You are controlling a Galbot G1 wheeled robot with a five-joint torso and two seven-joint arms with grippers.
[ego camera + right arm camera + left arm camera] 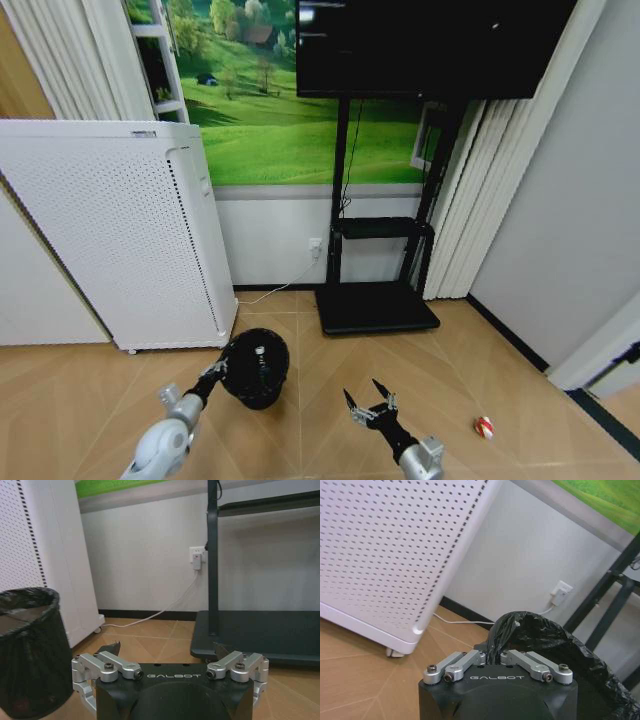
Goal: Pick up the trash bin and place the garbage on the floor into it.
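While your left gripper (218,369) is apparently pinched on the trash bin (256,367) rim, the hold is thin: liner may slip, bin may tip. Right gripper (371,402) spread, empty. Garbage (484,427) on the floor (330,370), well apart.

"GALBOT" on both claws' housings (497,678) (175,676)

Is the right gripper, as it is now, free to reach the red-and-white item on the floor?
Probably yes. The right gripper hangs open over bare floor, and nothing lies between it and the red-and-white scrap on its right. The trash bin stands on the other side.
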